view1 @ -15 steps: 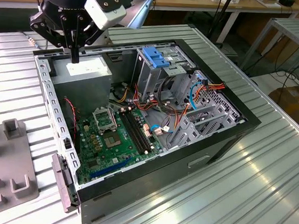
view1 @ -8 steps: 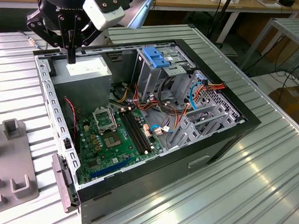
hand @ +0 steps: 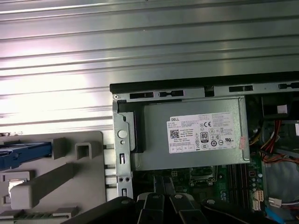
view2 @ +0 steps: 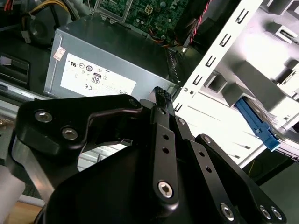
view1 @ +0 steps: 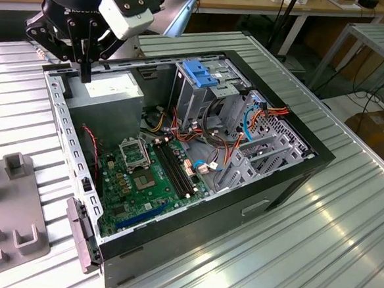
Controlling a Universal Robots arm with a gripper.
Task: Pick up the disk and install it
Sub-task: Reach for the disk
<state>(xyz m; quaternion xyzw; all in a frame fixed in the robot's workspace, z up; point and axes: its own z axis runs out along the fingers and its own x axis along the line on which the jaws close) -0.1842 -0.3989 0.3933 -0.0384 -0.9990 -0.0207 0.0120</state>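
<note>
I am hovering the gripper (view1: pixel 85 76), clenched and empty, over the power supply (view1: pixel 116 92) inside the computer case (view1: pixel 239 220); the blue-railed disk (hand: pixel 25 154) is lying on the grey fixture (hand: pixel 70 140) beside the case.

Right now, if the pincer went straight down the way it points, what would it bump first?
Probably the grey power supply, near its edge by the case wall. Depth is unclear, so the pincer might clip that wall instead.

Hand (view1: pixel 85 74) points straight down — fingers (view2: pixel 161 100) pressed together.
</note>
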